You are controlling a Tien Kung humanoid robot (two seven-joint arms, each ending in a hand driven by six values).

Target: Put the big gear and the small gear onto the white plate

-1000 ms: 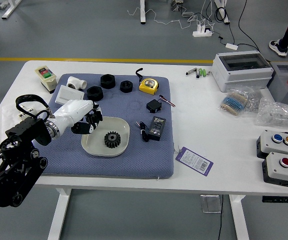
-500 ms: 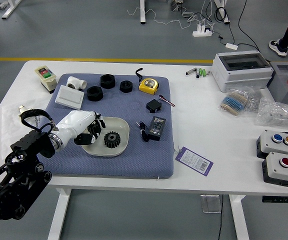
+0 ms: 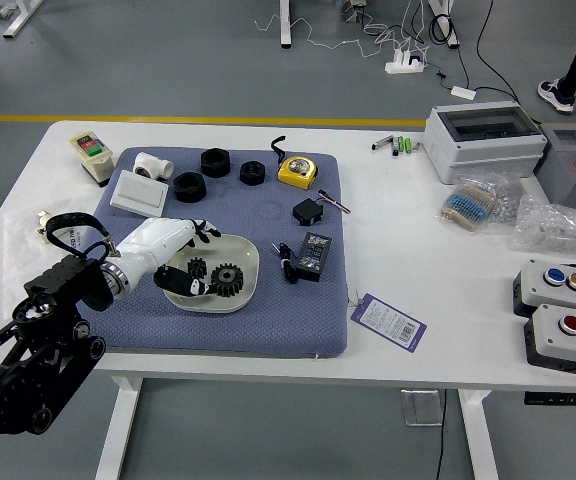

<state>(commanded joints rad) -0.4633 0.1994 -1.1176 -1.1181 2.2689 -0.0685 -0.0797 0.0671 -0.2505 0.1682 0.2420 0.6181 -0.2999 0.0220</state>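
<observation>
Left hand point(image 3: 171, 250) spread wide, 9 o'clock on the white plate point(image 3: 231, 246), which bears the small spur gear point(image 3: 197, 268) at 10 o'clock, the big spur gear point(image 3: 228, 281) at 4. Probably light, rigid; pinch opposite sides.

Nothing is legible. The white rectangular paper tag with purple edging point(image 3: 389, 322) carries a barcode and print too small to read; pale markings on the black rectangular box point(image 3: 313, 257) are unreadable.
</observation>
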